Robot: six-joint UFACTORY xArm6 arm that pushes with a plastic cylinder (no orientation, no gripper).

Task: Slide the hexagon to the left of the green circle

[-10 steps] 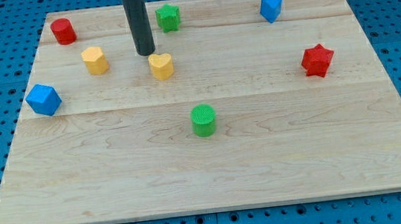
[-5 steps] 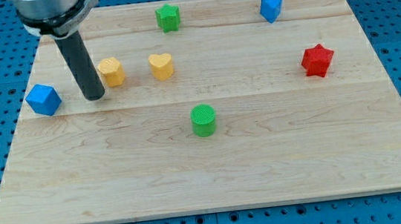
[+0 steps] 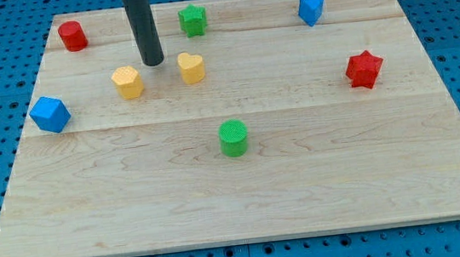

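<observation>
The yellow hexagon (image 3: 127,82) lies on the wooden board (image 3: 245,187) at the upper left. The green circle (image 3: 233,137) sits near the board's middle, below and to the right of the hexagon. My tip (image 3: 154,63) rests on the board just above and to the right of the hexagon, between it and the yellow heart (image 3: 191,67), touching neither that I can see.
A red block (image 3: 73,35) sits at the top left, a green star (image 3: 193,19) at the top middle, a blue block (image 3: 311,9) at the top right, a red star (image 3: 364,69) at the right, and a blue block (image 3: 49,114) at the left edge.
My tip swung left of the hexagon and pushed it right and down, then moved back up between hexagon and heart. The yellow heart shifted slightly up and right.
</observation>
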